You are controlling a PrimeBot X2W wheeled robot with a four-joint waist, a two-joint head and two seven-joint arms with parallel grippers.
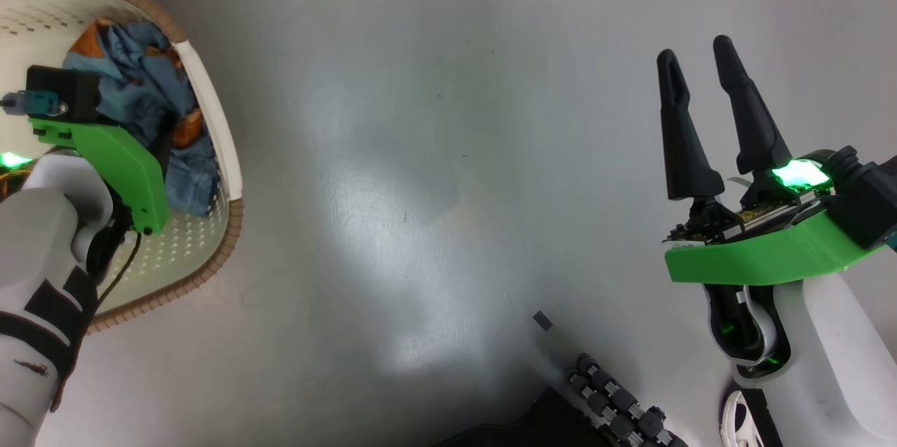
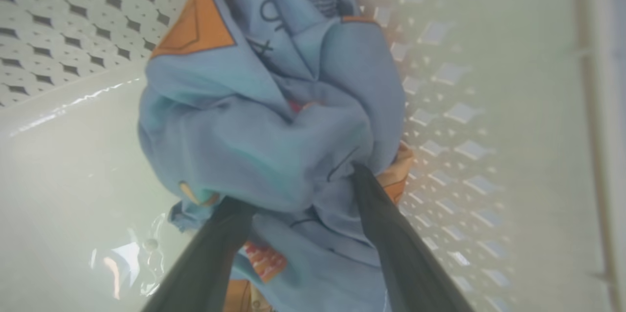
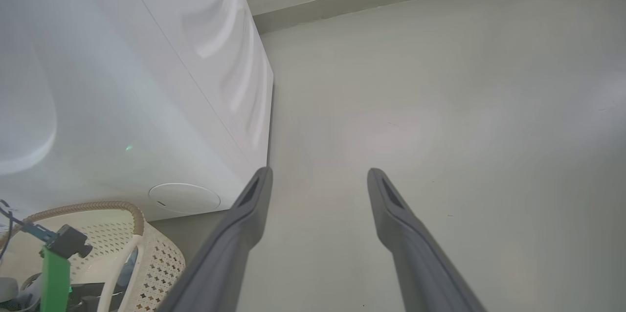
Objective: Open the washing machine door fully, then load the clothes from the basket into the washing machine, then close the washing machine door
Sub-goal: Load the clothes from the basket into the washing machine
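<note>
The left gripper (image 2: 296,185) has its jaws spread wide, fingertips pushed into the clothes (image 2: 274,121), a crumpled blue-and-orange bundle lying inside the basket (image 2: 464,106). The right gripper (image 1: 694,47) hangs equally open over bare floor (image 1: 420,188), well apart from the basket, which sits near the washing machine (image 3: 122,82).

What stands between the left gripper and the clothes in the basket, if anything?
Nothing visible. The left gripper is inside the basket, open, its fingertips against the clothes.
</note>
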